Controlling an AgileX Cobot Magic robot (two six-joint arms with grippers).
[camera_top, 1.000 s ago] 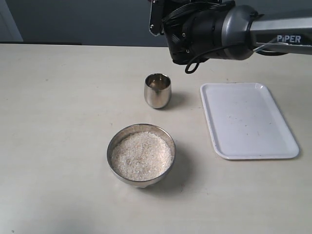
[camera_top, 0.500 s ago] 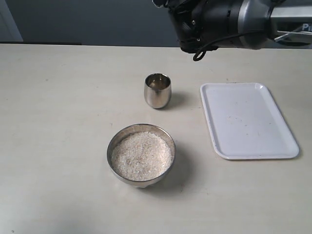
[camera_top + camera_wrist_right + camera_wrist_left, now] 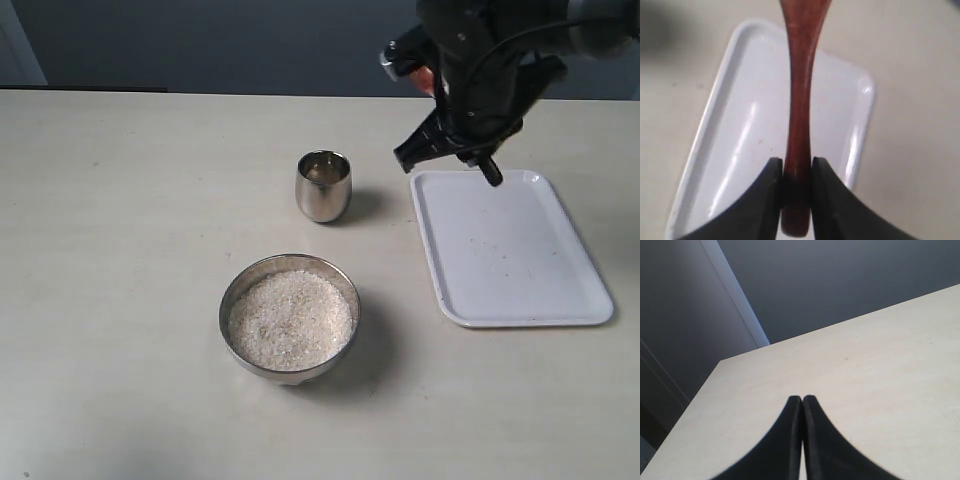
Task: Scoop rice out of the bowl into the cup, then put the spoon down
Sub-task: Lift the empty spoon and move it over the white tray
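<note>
On the pale table point(image 3: 120, 250), only the right arm has moved. A second ago its wrist hung high behind the cup point(image 3: 324, 186); half a second ago it sat farther right; now it has swung over and come down, so the right gripper point(image 3: 796, 163) hovers above the corner of the white tray point(image 3: 520, 270) that lies nearest the cup. The tray, bowl and cup lie where they did in both earlier views. That shift away from the cup suggests the pouring is over and the set-down step is in hand, with the tray as the likely resting place.

The steel bowl point(image 3: 226, 305) stands nearest the camera, well apart from the tray, filled almost to its rim with white rice point(image 3: 290, 320). The cup stands upright behind it; whether grains lie inside cannot be told from its dim mouth.

The spoon point(image 3: 799, 90) is held off the surface, above the tray. The right jaws are drawn close, clamped on the lower end of its handle, with the butt poking out just past them. It is smooth, dark reddish-brown wood, slim at the grip and broadening slightly toward the far end; its scoop runs out of the wrist view, so any load is unknown.

The left gripper point(image 3: 801, 407) has its fingers pressed together on nothing, over bare table near an edge; the exterior view does not show it.
</note>
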